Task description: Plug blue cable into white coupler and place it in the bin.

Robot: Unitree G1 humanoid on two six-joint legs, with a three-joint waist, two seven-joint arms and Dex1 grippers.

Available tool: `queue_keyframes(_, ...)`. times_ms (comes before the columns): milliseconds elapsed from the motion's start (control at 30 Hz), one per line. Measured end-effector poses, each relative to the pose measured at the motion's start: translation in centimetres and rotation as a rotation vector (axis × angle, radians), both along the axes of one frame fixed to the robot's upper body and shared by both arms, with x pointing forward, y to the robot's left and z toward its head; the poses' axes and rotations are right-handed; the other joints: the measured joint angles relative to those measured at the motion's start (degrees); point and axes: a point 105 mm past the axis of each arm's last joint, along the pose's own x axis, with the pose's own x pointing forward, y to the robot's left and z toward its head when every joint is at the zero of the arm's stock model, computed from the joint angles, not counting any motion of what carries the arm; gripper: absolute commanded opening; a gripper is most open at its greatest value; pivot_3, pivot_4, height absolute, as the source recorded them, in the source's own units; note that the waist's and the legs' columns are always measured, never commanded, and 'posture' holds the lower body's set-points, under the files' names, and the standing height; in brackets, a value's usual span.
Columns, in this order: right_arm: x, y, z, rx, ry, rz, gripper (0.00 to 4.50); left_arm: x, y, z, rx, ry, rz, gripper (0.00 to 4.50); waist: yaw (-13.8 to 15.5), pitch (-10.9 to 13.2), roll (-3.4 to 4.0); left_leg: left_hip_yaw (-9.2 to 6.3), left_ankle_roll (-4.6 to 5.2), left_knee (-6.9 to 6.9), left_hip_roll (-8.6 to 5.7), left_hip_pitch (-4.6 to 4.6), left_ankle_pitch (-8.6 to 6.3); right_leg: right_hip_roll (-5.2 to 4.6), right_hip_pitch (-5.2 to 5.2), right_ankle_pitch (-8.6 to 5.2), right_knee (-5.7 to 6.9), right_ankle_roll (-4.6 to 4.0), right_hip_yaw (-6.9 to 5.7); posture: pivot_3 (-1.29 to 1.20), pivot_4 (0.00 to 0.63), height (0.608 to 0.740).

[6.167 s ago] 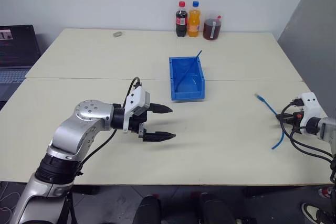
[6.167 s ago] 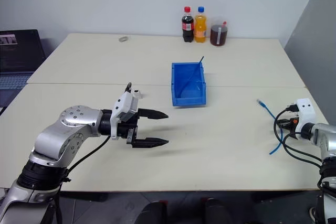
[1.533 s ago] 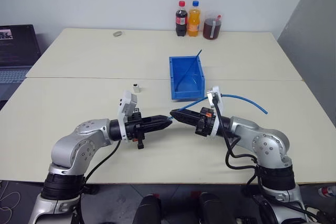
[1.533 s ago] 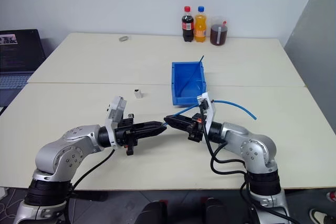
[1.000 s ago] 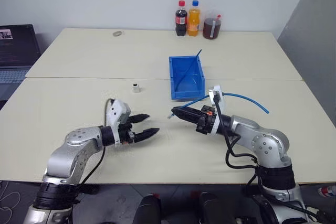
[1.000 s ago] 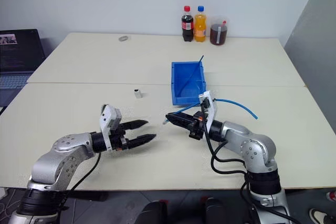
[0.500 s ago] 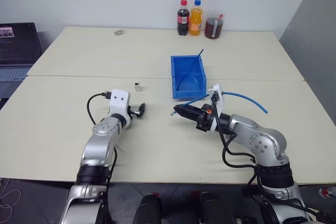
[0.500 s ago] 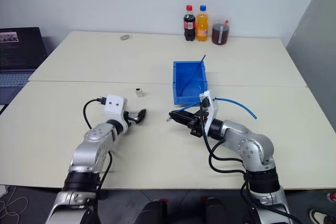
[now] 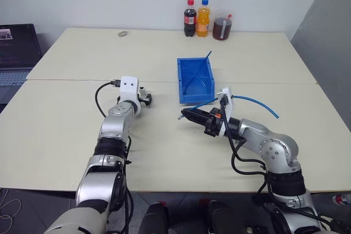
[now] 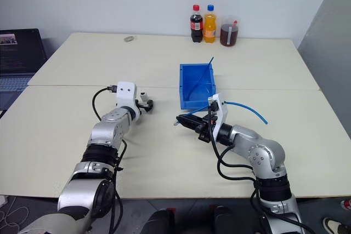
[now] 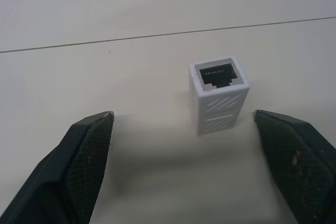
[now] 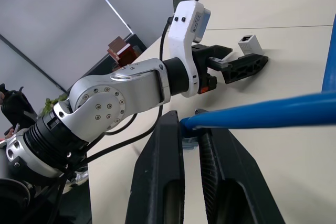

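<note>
Straddling white coupler (image 11: pixel 219 94) upright on table (image 9: pixel 164 152), left gripper (image 11: pixel 184 166) jaws apart for grasping | right gripper (image 12: pixel 190 142) jaws clamped on blue cable (image 12: pixel 273 111), plug ready.

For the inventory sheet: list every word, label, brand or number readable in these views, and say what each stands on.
No text can be read as it stands.
Red-labelled cola bottle: label too small to read.
Orange drink bottle: label too small.
Laptop screen: lines of text, too small.
White coupler: only moulded slanted stripes, no lettering.
Blue bin, blue cable, left gripper and right gripper: no markings visible.
</note>
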Motion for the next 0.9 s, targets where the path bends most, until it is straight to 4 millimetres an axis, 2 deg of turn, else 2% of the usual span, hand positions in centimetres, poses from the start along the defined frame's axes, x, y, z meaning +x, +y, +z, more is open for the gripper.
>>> queue_keyframes(33, 0.0, 0.0, 0.0, 0.0, 0.0, 0.0, 0.12, 0.1, 0.0, 0.0, 0.0, 0.002, -0.002, 4.12, 0.01, 0.0, 0.0, 0.0, 0.0, 0.0, 0.0, 0.0, 0.0, 0.0, 0.0, 0.0, 0.0, -0.01, 0.0, 0.0, 0.15, 0.74)
queue_keyframes(200, 0.0, 0.0, 0.0, 0.0, -0.001, -0.001, 0.12, 0.6, -0.2, 0.0, -0.004, -0.005, -0.011, 3.19, -0.01, 0.0, 0.0, 0.0, 0.0, 0.0, 0.0, 0.0, 0.0, 0.0, 0.0, 0.04, 0.0, -0.07, 0.0, 0.0, 0.15, 0.74)
queue_keyframes(567, 0.0, 0.0, 0.0, -0.001, 0.001, -0.007, 0.12, 1.2, -0.4, -0.1, -0.002, -0.019, -0.024, 0.79, -0.11, 0.0, 0.0, 0.01, 0.0, 0.0, 0.0, 0.0, 0.0, 0.01, -0.01, 0.05, 0.01, -0.08, 0.01, 0.0, 0.15, 0.74)
queue_keyframes(767, -0.1, -0.1, -0.2, -0.003, 0.003, -0.017, 0.12, 1.1, -0.5, -0.2, 0.006, -0.032, -0.049, 0.78, -0.08, 0.0, 0.0, 0.01, 0.0, 0.0, 0.0, 0.0, 0.0, 0.01, 0.0, 0.05, 0.0, -0.08, 0.01, 0.0, 0.15, 0.74)
queue_keyframes(900, -0.3, -0.2, 0.0, -0.005, -0.009, -0.019, 0.12, 0.0, -0.3, -0.5, 0.023, -0.052, -0.143, 0.78, -0.22, 0.0, 0.0, 0.04, -0.01, -0.03, 0.01, 0.01, 0.0, 0.0, -0.02, 0.06, 0.01, -0.1, 0.04, 0.0, 0.15, 0.74)
